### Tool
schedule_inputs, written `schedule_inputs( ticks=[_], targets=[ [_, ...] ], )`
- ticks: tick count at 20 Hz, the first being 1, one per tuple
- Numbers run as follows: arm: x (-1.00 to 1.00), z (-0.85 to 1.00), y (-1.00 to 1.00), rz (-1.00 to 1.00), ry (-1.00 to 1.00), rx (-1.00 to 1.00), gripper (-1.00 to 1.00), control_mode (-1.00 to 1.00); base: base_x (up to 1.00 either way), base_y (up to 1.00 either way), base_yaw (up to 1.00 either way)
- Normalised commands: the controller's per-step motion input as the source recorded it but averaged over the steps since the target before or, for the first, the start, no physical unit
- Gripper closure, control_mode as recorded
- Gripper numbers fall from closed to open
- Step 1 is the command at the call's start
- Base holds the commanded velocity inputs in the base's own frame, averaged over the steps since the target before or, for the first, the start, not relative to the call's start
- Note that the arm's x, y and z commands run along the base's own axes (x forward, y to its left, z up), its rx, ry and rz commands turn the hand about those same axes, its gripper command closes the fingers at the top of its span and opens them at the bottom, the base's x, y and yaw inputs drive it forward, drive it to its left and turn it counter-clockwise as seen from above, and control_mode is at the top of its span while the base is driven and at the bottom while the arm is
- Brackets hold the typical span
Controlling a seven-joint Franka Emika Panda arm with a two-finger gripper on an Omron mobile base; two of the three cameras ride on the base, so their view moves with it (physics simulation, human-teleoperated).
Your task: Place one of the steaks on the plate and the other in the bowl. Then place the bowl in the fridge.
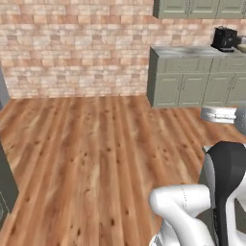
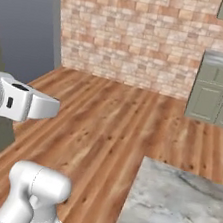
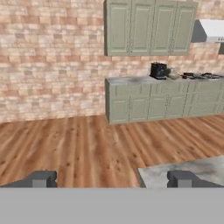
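In the hand view my gripper (image 3: 111,179) is open, its two dark fingertips (image 3: 41,178) far apart with nothing between them. It hangs above the wooden floor (image 3: 78,144), facing the brick wall and a row of cabinets. The steaks, the plate and the bowl are out of view. A tall grey surface (image 2: 26,20) stands at the left of the right base view; I cannot tell whether it is the fridge.
Grey-green base cabinets (image 1: 192,81) (image 3: 148,103) with a counter line the far wall, with a black appliance (image 1: 225,38) (image 3: 158,70) on top. A marble counter corner (image 2: 179,209) (image 3: 183,168) lies close on the right. Wide wooden floor (image 1: 86,153) spreads ahead.
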Motion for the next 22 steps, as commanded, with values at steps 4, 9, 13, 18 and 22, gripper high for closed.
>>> schedule_inputs(
  ticks=[4,9,13,18,22],
  targets=[
    [0.0,0.0,0.0,0.0,0.0,0.0,-1.0,1.0,1.0,0.12,0.0],
    [0.0,0.0,0.0,0.0,0.0,0.0,-1.0,1.0,1.0,0.23,-0.03],
    [0.0,0.0,0.0,0.0,0.0,0.0,-1.0,1.0,1.0,0.24,-0.04],
    [0.0,0.0,0.0,0.0,0.0,0.0,-1.0,1.0,1.0,0.09,-0.01],
    [0.0,0.0,0.0,0.0,0.0,0.0,-1.0,1.0,1.0,0.53,-0.08]
  ],
)
